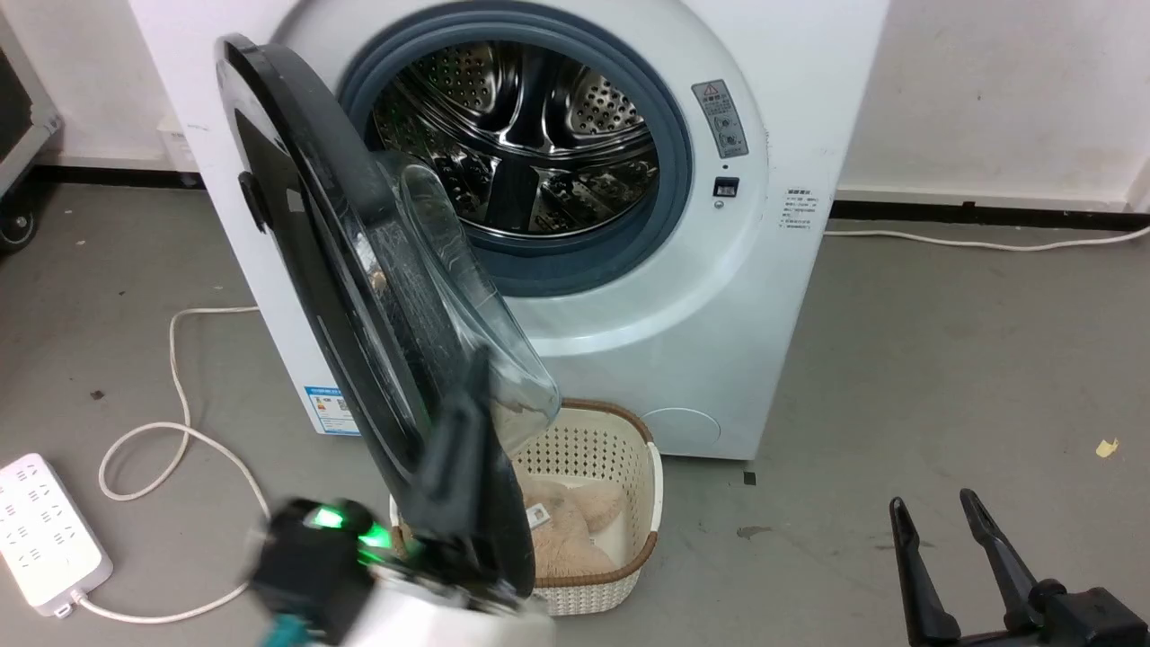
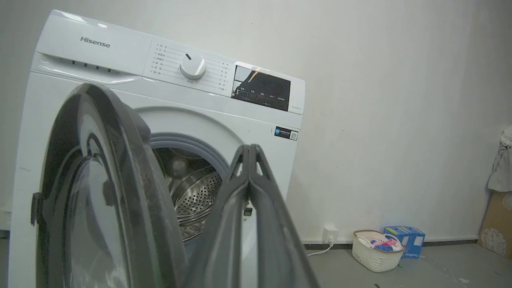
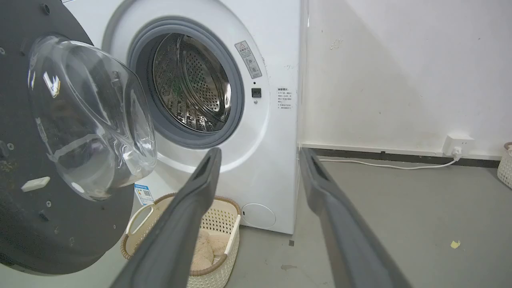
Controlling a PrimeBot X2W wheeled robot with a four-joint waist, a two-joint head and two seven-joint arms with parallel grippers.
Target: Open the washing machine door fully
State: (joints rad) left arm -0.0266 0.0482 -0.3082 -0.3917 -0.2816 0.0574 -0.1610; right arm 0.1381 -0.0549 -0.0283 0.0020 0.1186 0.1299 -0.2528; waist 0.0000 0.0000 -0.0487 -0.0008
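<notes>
The washing machine door stands swung out to roughly a right angle from the white machine, its glossy black rim seen edge-on and its clear glass bowl bulging toward the drum opening. My left gripper is shut and empty, its blurred fingers lying against the lower inner side of the door. In the left wrist view the closed fingers rise just right of the door. My right gripper hangs open low on the right, apart from the door, with its fingers spread.
A white woven basket holding beige plush stands on the floor under the door. A power strip and looping white cable lie at the left. Grey floor spreads to the right. Another basket and blue box sit by the wall.
</notes>
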